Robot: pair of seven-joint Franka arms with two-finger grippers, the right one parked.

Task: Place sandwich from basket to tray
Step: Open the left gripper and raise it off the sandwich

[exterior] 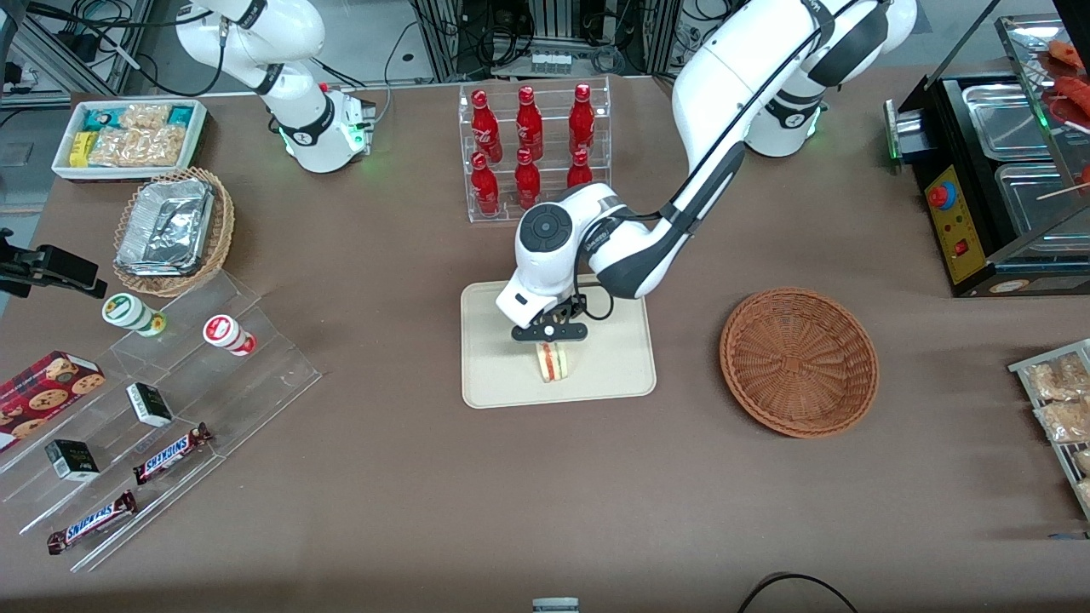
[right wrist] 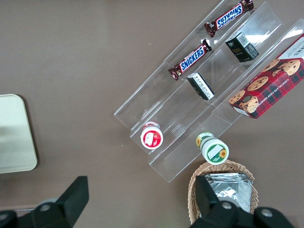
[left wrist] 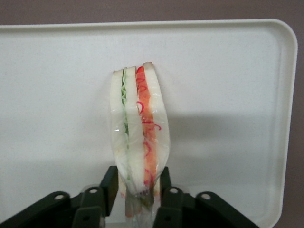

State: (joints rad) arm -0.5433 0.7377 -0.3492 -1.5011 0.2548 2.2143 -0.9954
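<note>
The sandwich [exterior: 552, 362] is a wrapped wedge of white bread with red and green filling. It stands on edge on the cream tray [exterior: 613, 375], near the tray's middle. My left gripper [exterior: 551, 340] is right above it, shut on the sandwich. In the left wrist view the black fingers [left wrist: 110, 183] press both sides of the sandwich [left wrist: 137, 128] at its narrow end, over the tray [left wrist: 228, 71]. The reddish-brown wicker basket [exterior: 799, 362] sits empty beside the tray, toward the working arm's end of the table.
A clear rack of red bottles [exterior: 532, 149] stands farther from the front camera than the tray. A tan basket with foil containers [exterior: 174, 230], a white snack bin [exterior: 128, 136] and an acrylic snack stand [exterior: 153, 409] lie toward the parked arm's end. A black food warmer [exterior: 1005, 187] stands toward the working arm's end.
</note>
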